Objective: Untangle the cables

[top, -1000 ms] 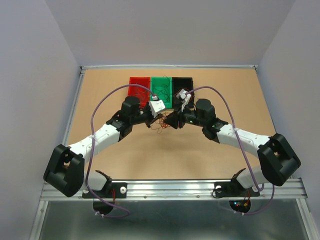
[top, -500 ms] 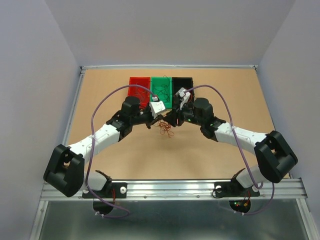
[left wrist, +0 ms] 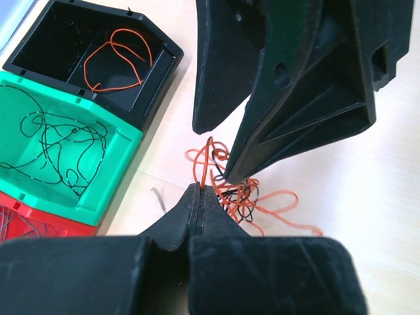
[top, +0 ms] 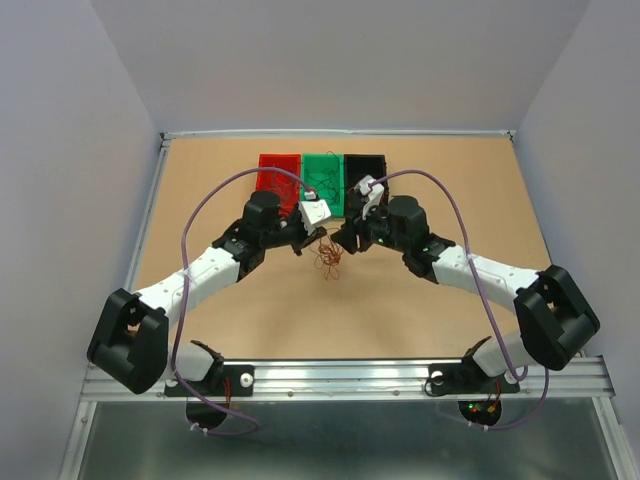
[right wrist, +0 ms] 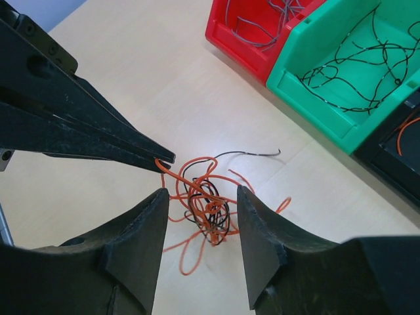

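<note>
Sagged lower and nearer than a second ago: cables point(top: 331, 262), a curly orange-and-dark clump at the middle of the table point(top: 450, 170), between the two arms and near of the bins (resting or just hanging, cannot tell). Left gripper point(left wrist: 199, 195) pressed fully together, pinching one orange strand rising from the clump, the rest trailing loose below. Right gripper point(right wrist: 200, 197) parted wider than before, about half apart, clamping nothing; clump visible between its fingers point(right wrist: 141, 230), no strand caught. Tips of both grippers close together, not touching. Along the far side, left to right: red bin point(top: 279, 158) with thin wires point(right wrist: 262, 20), green bin point(top: 322, 157) with dark wires point(right wrist: 354, 72), black bin point(top: 364, 158) with one orange wire point(left wrist: 118, 59).
</note>
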